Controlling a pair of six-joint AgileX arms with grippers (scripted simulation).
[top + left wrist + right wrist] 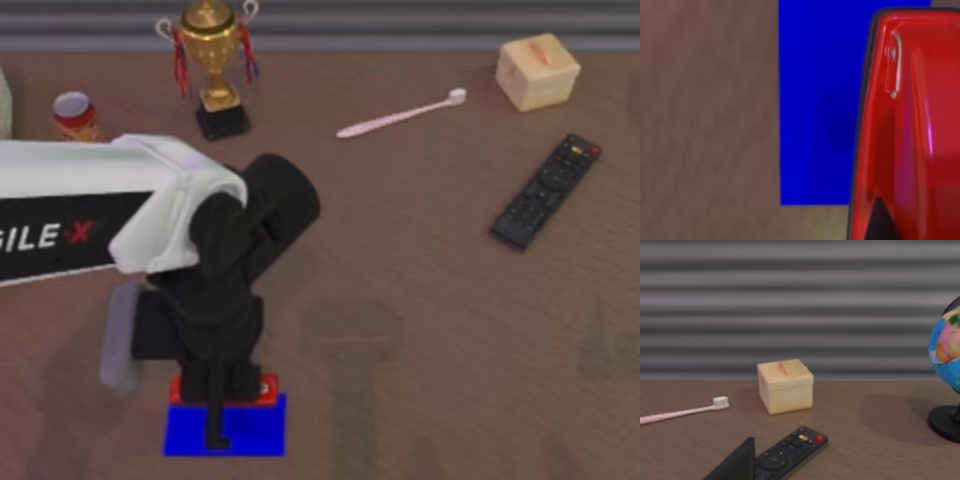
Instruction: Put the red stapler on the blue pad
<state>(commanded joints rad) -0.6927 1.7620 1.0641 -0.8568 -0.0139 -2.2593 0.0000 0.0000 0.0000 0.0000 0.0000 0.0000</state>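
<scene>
The red stapler lies crosswise under my left gripper, at the far edge of the blue pad near the table's front left. Only its two red ends show in the top view. In the left wrist view the stapler fills one side, close up, and overlaps the pad's edge. One of the dark fingertips rests against it, and the gripper is still open. My right arm is parked out of the top view. One of its fingers shows off-centre with nothing between the fingers.
A gold trophy and a red can stand at the back left. A pink toothbrush, a pale wooden box and a black remote lie at the back right. A globe stands beyond them.
</scene>
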